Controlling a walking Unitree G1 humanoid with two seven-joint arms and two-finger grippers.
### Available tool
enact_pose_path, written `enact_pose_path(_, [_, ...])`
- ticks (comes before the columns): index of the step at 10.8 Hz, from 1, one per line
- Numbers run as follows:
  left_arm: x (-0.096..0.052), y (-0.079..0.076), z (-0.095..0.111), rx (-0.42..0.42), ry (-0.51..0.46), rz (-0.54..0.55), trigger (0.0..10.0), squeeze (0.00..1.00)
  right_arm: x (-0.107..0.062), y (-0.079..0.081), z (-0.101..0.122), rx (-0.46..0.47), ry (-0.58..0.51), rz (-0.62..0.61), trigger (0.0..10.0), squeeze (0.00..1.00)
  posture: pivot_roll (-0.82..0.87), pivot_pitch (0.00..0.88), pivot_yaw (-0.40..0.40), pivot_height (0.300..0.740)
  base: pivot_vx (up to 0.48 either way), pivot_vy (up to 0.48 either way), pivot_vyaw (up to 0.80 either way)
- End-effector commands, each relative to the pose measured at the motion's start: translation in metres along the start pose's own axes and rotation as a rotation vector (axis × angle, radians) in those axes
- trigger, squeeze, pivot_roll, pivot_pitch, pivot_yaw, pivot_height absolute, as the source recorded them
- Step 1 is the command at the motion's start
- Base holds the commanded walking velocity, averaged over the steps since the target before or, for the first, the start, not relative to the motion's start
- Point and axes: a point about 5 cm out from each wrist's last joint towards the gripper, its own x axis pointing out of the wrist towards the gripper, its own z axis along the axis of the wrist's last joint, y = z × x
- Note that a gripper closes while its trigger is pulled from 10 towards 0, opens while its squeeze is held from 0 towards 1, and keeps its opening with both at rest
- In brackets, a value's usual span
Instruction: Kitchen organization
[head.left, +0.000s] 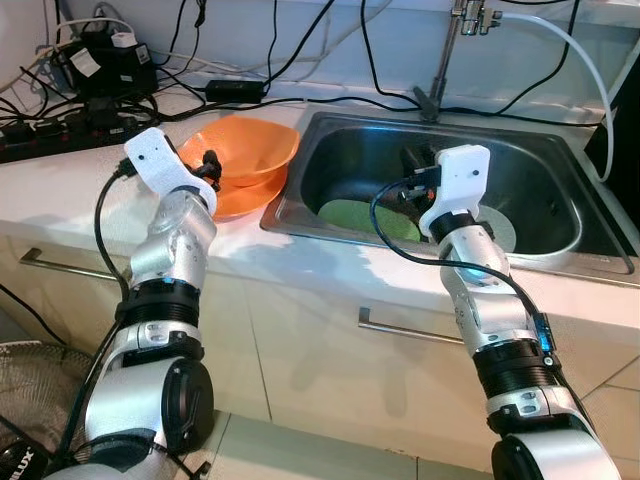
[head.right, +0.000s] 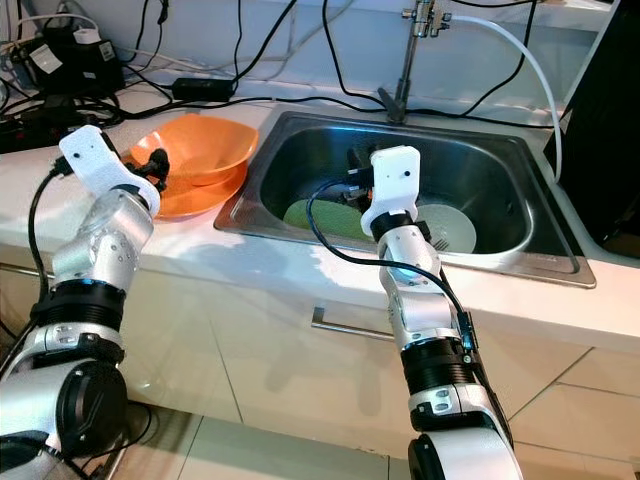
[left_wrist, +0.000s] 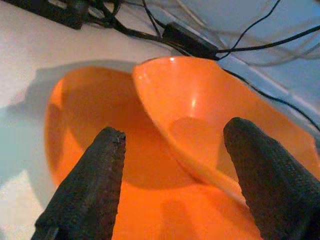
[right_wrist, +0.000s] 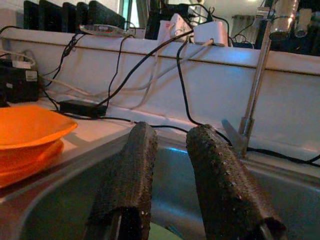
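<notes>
Left gripper (left_wrist: 170, 185): fingers (left_wrist: 85, 190) spread wide, holding nothing, poised just above the near side of two orange bowls on the white counter (head.left: 60, 190), to the robot's left of the sink (head.left: 300, 215). Upper orange bowl (head.left: 245, 148): sits tilted inside the lower one, not nested flat, its near rim running between the two spread fingers. Lower orange bowl (head.left: 240, 200): flat on the counter, close to the sink's edge. Material, judged by sheen and thin wall: likely plastic, so light, fairly stiff, hard to break, but glossy and apt to slip in a pinch. Suggested hold: across the rim of the upper bowl, one finger inside and one outside, where the wall is thin enough to pinch; a slack grip could let it slide or tip the stack. Right gripper (right_wrist: 172, 150): fingers slightly apart, empty, held over the sink basin. Sink contents: a green plate (head.left: 350, 215) and a pale grey plate (head.right: 450, 228) lying on the bottom; both look smooth, may be wet, and offer only a low rim to grasp. Also present: a tap (head.left: 445, 60) behind the sink, black cables (head.left: 300, 50) and a power strip (head.left: 30, 140) along the back of the counter, near the bowls and best kept clear of when lifting.
</notes>
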Motion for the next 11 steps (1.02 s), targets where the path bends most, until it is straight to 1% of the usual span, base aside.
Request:
enact_pose_path(1, [0.002, -0.006, 0.004, -0.01, 0.022, 0.005, 10.0, 0.0, -0.002, 0.001, 0.001, 0.006, 0.003, 0.004, 10.0, 0.0, 0.13, 0.009, 0.008, 0.74, 0.0, 0.0, 0.0])
enact_pose_path(2, [0.003, -0.009, 0.006, -0.009, 0.038, -0.001, 10.0, 0.0, -0.003, 0.002, 0.001, 0.01, 0.004, 0.004, 10.0, 0.0, 0.13, 0.02, 0.011, 0.74, 0.0, 0.0, 0.0])
enact_pose_path(3, [0.007, -0.014, 0.006, -0.033, 0.068, -0.01, 10.0, 0.0, -0.007, 0.004, -0.001, 0.018, 0.012, 0.005, 10.0, 0.0, 0.13, 0.036, 0.02, 0.74, 0.0, 0.0, 0.0])
enact_pose_path(4, [0.008, -0.014, 0.004, -0.042, 0.092, 0.0, 10.0, 0.0, -0.011, 0.006, -0.003, 0.022, 0.017, 0.006, 10.0, 0.0, 0.13, 0.051, 0.026, 0.74, 0.0, 0.0, 0.0])
enact_pose_path(7, [0.01, -0.017, -0.003, -0.028, 0.134, 0.017, 10.0, 0.0, -0.027, 0.009, -0.008, 0.041, 0.047, -0.006, 10.0, 0.0, 0.12, 0.111, 0.041, 0.74, 0.0, 0.0, 0.0])
enact_pose_path(11, [0.013, -0.028, 0.002, -0.043, 0.132, 0.011, 10.0, 0.0, -0.039, 0.014, -0.008, 0.056, 0.079, -0.004, 10.0, 0.0, 0.11, 0.158, 0.047, 0.74, 0.0, 0.0, 0.0])
